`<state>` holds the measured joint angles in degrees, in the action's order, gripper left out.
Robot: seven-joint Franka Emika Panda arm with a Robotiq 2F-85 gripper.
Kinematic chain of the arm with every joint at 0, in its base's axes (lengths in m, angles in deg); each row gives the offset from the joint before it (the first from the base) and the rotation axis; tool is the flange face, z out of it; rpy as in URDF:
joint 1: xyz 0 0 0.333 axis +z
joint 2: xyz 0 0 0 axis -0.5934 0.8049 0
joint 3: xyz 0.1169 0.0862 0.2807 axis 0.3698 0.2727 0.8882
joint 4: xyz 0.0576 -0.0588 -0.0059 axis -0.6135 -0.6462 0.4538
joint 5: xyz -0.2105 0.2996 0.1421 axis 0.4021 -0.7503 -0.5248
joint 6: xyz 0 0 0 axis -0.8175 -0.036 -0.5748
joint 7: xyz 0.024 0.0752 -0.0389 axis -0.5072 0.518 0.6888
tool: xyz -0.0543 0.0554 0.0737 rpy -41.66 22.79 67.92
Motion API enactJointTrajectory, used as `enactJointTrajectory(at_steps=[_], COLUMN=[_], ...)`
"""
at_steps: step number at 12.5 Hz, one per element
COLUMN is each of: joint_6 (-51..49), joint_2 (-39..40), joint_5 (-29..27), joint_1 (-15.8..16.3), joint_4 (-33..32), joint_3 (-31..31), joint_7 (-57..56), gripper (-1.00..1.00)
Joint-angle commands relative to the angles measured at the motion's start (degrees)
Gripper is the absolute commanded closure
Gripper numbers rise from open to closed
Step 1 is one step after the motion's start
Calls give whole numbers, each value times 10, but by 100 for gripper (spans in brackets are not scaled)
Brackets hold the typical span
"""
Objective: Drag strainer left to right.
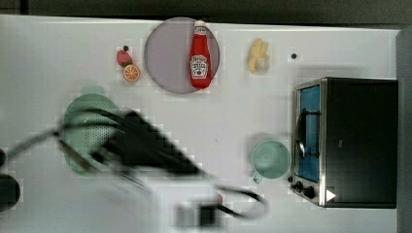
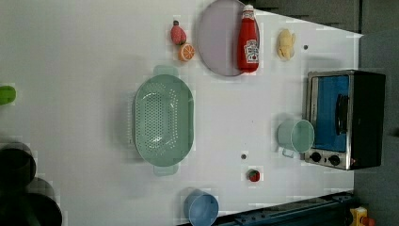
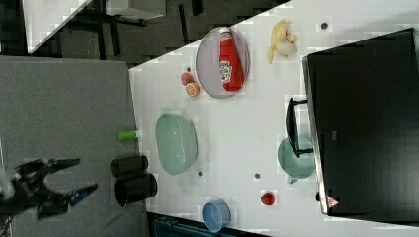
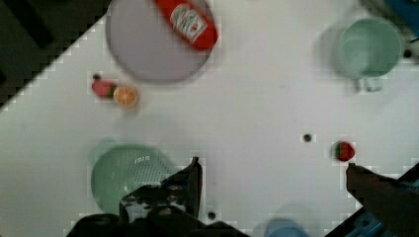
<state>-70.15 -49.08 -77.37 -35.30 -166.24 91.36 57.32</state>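
Observation:
The strainer [image 2: 163, 120], a pale mint-green oval colander with small holes and tab handles, rests upright on the white table [image 2: 84, 56] at the left view's centre-left. It also appears as the strainer [image 1: 82, 121], strainer [image 3: 175, 143] and strainer [image 4: 123, 173]. My gripper [image 3: 81, 175] hangs open with nothing in it, well to the right view's left of the strainer and apart from it. In the wrist view the gripper [image 4: 272, 170] has its fingers spread wide, one finger [image 4: 194, 170] beside the strainer's rim. My blurred arm [image 1: 145, 145] crosses over part of the strainer.
A mint mug [image 2: 296, 135] stands by the toaster oven [image 2: 346, 117]. A ketchup bottle [image 2: 248, 42] lies on the lilac plate [image 2: 219, 37]. An orange half [image 2: 186, 52], a banana [image 2: 285, 44], a small red fruit [image 2: 254, 175], a blue cup [image 2: 201, 207] and black cylinders [image 3: 133, 177] sit around.

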Motion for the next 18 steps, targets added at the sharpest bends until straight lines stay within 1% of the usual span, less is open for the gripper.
enactJointTrajectory(at_steps=[1,4,6,8,11,12,14,16,18], joint_6=[55,134,194,247,291,309,352,406,467], joint_2=[103,183,241,298,390,419,476,526,557], joint_5=[7,7,16,44,116,136,164,180,187], joint_1=[23,24,25,28,37,38,38,38,38], joint_4=[-32,-33,-34,-38,-39,-40,-40,-43,-54], joint_3=[104,186,224,243,244,244,240,229,211], joint_7=[126,328,466,595,745,777,793,793,794], gripper=[-100,-100,-100,-100,-100,-100,-100,-100,-100])
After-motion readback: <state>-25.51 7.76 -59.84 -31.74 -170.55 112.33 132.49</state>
